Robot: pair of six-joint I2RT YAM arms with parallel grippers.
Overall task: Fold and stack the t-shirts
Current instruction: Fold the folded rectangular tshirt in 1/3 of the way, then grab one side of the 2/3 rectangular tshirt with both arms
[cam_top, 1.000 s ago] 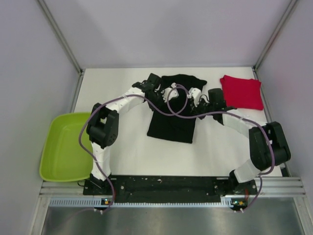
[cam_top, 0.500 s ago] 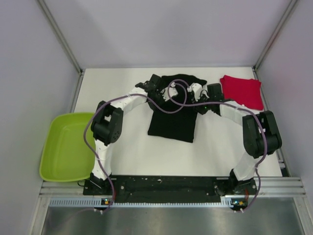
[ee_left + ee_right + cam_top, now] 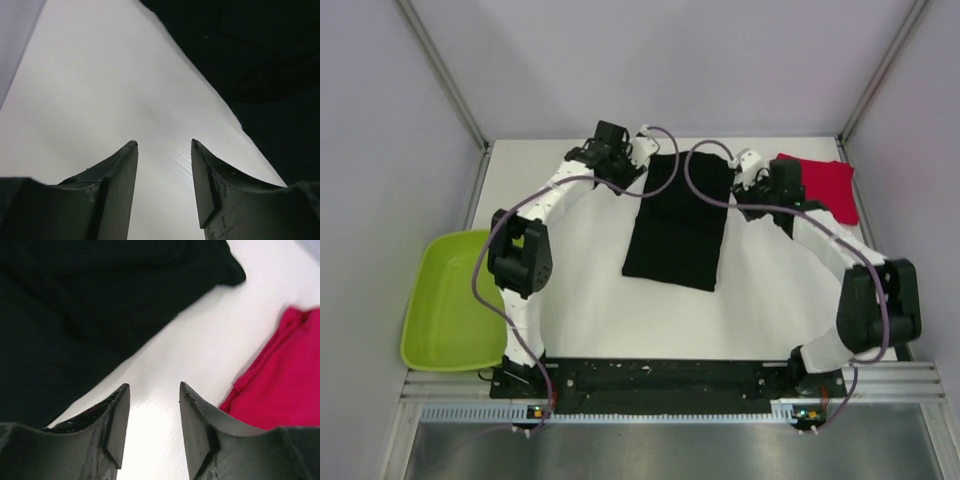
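Both arms have swung off the black shirt [image 3: 678,222] since a second ago. You now see it from above as a long, narrow strip in the middle of the table [image 3: 580,300], its sleeves no longer sticking out. The left claw [image 3: 630,160] sits by its far left corner and the right claw [image 3: 758,172] by its far right corner, between it and the red shirt [image 3: 828,188]. The red shirt lies folded at the far right, and the tray [image 3: 450,300] is off to the left.

Your left wrist camera shows the left claw [image 3: 164,150] parted and empty over bare table, with the black shirt [image 3: 260,75] to its right.

Your right wrist camera shows the right claw [image 3: 152,390] parted too, gripping nothing, over bare table. The black shirt [image 3: 75,305] is on its left and the red shirt [image 3: 285,375] on its right.
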